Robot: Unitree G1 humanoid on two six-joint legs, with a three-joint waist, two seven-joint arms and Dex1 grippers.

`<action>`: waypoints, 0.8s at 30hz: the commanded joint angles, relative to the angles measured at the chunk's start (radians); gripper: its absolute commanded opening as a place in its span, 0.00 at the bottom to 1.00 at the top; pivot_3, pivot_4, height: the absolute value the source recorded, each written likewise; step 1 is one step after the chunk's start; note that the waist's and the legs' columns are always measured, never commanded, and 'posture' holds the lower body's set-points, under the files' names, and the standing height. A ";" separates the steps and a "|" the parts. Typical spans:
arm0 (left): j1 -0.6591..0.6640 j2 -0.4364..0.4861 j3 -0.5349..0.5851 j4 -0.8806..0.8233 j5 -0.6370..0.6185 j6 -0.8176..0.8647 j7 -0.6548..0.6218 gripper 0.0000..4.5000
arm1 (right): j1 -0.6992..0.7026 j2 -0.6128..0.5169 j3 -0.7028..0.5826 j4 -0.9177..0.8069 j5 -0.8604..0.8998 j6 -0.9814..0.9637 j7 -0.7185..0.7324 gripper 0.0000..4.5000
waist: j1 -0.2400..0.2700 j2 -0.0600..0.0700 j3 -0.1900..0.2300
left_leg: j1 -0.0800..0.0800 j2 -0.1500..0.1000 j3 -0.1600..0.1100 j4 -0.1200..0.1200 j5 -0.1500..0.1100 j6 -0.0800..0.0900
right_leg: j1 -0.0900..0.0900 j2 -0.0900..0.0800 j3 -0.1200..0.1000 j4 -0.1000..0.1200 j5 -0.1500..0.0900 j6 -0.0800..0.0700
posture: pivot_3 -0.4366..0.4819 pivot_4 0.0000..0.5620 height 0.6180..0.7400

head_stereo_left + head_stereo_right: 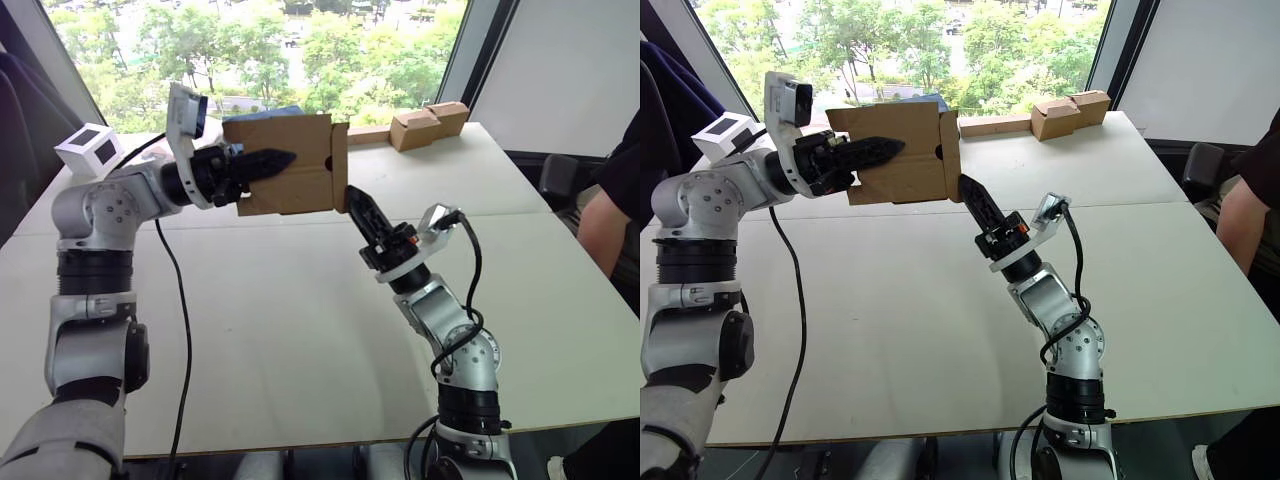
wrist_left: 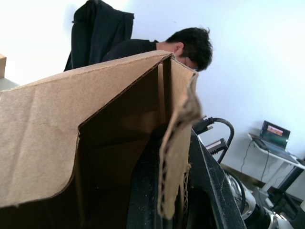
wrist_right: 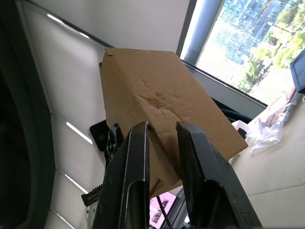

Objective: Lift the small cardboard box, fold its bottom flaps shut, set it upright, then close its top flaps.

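Note:
The small cardboard box (image 1: 285, 165) hangs in the air over the far middle of the white table (image 1: 280, 340), plain brown, with a flap edge on its right side. My left gripper (image 1: 270, 160) is shut on one of its walls; one black finger lies across the outside face, and the left wrist view shows the cardboard wall (image 2: 176, 143) pinched between the fingers. My right gripper (image 1: 355, 197) points up at the box's lower right corner. In the right wrist view its fingertips (image 3: 139, 131) stand a narrow gap apart against the box (image 3: 162, 90), holding nothing.
A white cube box with a black window (image 1: 88, 150) sits at the far left. Paler tan boxes (image 1: 430, 122) with a long strip (image 1: 368, 133) lie at the far right by the window. A person's arm (image 1: 605, 225) shows at the right table edge.

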 commanded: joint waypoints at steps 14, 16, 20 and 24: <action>-0.011 -0.003 0.027 -0.027 -0.011 -0.032 0.013 0.00 | -0.063 0.032 0.022 -0.036 -0.013 -0.025 -0.012 0.20 | 0.000 0.000 0.000 | 0.000 0.000 0.000 0.000 0.000 0.000 | 0.000 0.000 0.000 0.000 0.000 0.000 | 0.48 0.27 1.00; -0.012 -0.003 0.027 -0.024 -0.010 -0.033 0.014 0.00 | -0.067 0.033 0.020 -0.027 -0.021 -0.031 -0.013 0.20 | 0.000 0.000 0.000 | 0.000 0.000 0.000 0.000 0.000 0.000 | 0.000 0.000 0.000 0.000 0.000 0.000 | 0.48 0.27 1.00; -0.012 0.003 0.029 -0.023 -0.009 -0.032 0.015 0.00 | -0.062 0.028 0.006 -0.018 -0.013 -0.037 -0.007 0.20 | 0.000 0.000 0.000 | 0.000 0.000 0.000 0.000 0.000 0.000 | 0.000 0.000 0.000 0.000 0.000 0.000 | 0.48 0.27 1.00; -0.011 0.006 0.029 -0.019 -0.006 -0.031 0.017 0.00 | -0.053 0.008 0.004 -0.030 -0.014 -0.031 0.013 0.20 | 0.000 0.000 0.000 | 0.000 0.000 0.000 0.000 0.000 0.000 | 0.000 0.000 0.000 0.000 0.000 0.000 | 0.48 0.27 1.00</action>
